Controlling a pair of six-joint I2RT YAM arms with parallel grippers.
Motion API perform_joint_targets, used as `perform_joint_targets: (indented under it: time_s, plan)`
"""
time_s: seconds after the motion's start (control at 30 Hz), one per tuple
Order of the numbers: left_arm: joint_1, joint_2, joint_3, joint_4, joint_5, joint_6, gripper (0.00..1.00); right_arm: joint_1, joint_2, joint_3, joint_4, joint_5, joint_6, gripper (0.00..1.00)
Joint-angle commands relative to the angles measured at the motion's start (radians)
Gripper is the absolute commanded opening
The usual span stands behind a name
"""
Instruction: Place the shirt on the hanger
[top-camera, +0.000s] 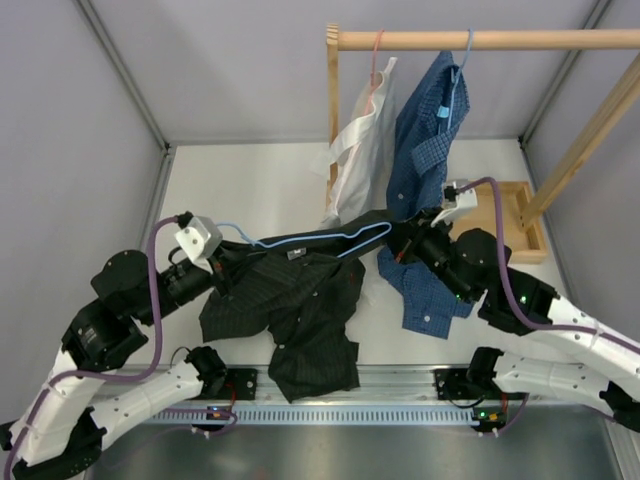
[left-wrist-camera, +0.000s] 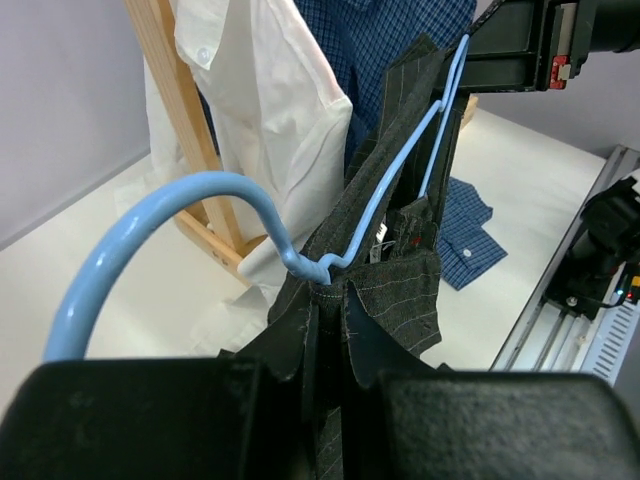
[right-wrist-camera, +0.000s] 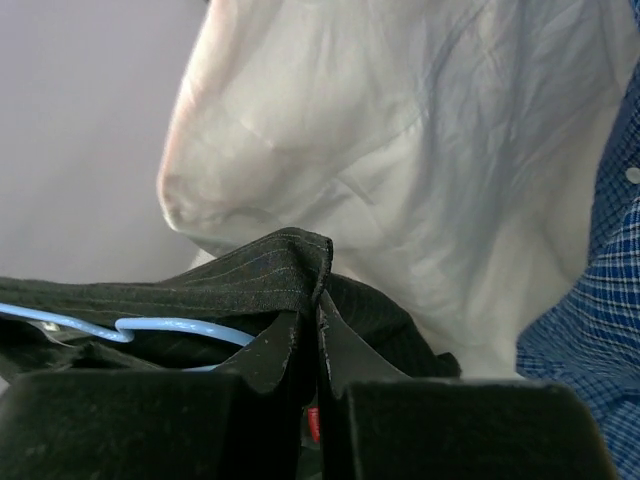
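Note:
The dark pinstriped shirt (top-camera: 300, 310) hangs between my two grippers above the table, its lower part drooping toward the near edge. The light-blue wire hanger (top-camera: 330, 238) runs along the stretched upper edge of the shirt, partly inside the fabric. My left gripper (top-camera: 225, 262) is shut on the shirt (left-wrist-camera: 400, 290) at the collar, just below the hanger's twisted neck (left-wrist-camera: 318, 268); the hook (left-wrist-camera: 170, 215) curls up to the left. My right gripper (top-camera: 402, 240) is shut on a fold of the shirt (right-wrist-camera: 240, 280), with the hanger wire (right-wrist-camera: 170, 328) just left of the fingers.
A wooden rack (top-camera: 480, 40) stands at the back right, with a white shirt (top-camera: 360, 150) on a pink hanger and a blue checked shirt (top-camera: 425, 130) hanging from it. The lower part of the blue checked shirt shows under my right arm. A metal rail (top-camera: 400, 385) runs along the near edge.

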Motion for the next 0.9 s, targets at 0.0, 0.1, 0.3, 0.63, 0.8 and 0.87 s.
perform_joint_targets:
  time_s: [0.0, 0.1, 0.3, 0.63, 0.8, 0.87]
  plan:
    - [0.002, 0.012, -0.031, -0.037, -0.056, 0.065, 0.0, -0.023, 0.042, 0.078, -0.134, 0.029, -0.064, 0.0]
    - [0.002, 0.024, -0.028, -0.053, -0.056, 0.073, 0.0, -0.023, 0.1, 0.127, -0.165, 0.073, -0.127, 0.0]
    - [0.002, 0.038, -0.016, -0.158, -0.138, 0.035, 0.0, -0.064, 0.194, 0.24, -0.234, 0.144, -0.242, 0.0]
    - [0.0, 0.061, -0.08, -0.202, -0.11, -0.031, 0.0, -0.074, 0.376, 0.323, -0.344, 0.109, -0.327, 0.0]
    - [0.0, 0.084, -0.077, -0.198, -0.034, -0.034, 0.0, -0.061, 0.442, 0.359, -0.365, 0.091, -0.316, 0.0]
    - [0.0, 0.085, -0.074, -0.19, -0.027, -0.054, 0.0, -0.051, 0.433, 0.347, -0.339, 0.078, -0.306, 0.0]
